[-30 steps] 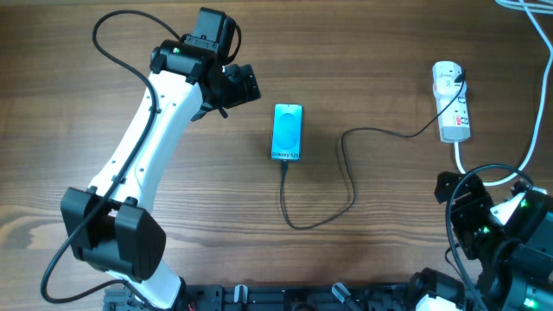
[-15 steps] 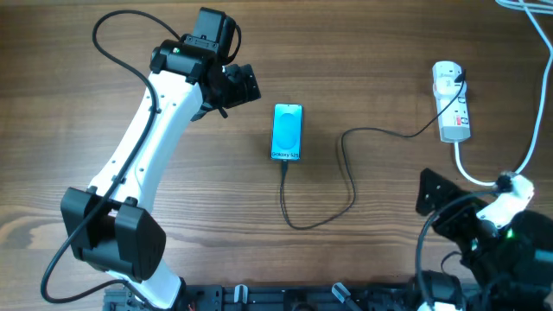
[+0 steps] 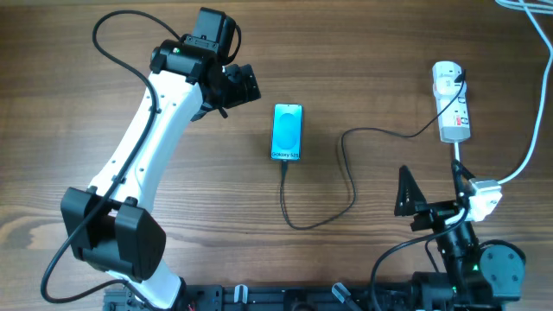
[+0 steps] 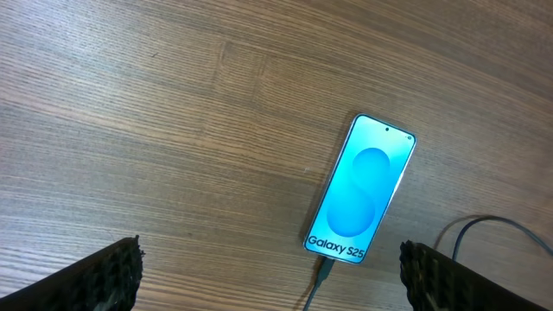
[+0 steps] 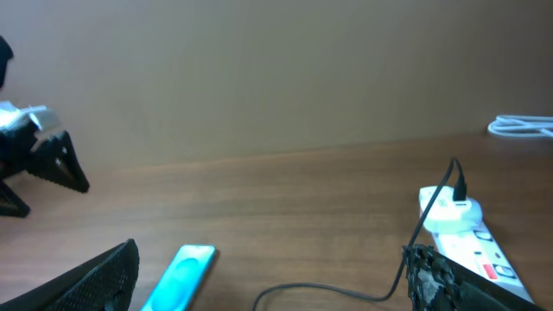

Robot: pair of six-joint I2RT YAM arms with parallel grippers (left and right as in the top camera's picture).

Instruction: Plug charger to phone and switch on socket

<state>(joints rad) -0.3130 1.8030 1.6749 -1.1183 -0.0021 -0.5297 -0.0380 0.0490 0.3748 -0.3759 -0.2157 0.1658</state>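
Nearest the base, the right gripper [image 3: 429, 195] hangs by the front of the table [image 3: 389, 52] with its fingers spread wide and nothing between them. It's free and facing up the right side toward the socket, which looks like a sensible posting for the switch job. Just ahead of it the charger [image 3: 350, 186] lies in a slack loop, loose enough that nothing tugs on the phone. Follow that cable along and its tip meets the bottom edge of the phone [image 3: 287, 131], which lies flat, cyan screen up, in the middle of the table. Tip and edge are touching, but whether the plug is fully seated I can't tell. Out to the right, the socket [image 3: 451, 111] lies lengthwise with the charger's other end plugged in at its far end; its switch is too small to read. Farthest back, the left gripper [image 4: 272, 269] hovers just beside the phone, jaws wide apart and empty, its camera looking straight down on the screen. I'd say it's placed to steady or check the phone end while the right arm takes the socket.
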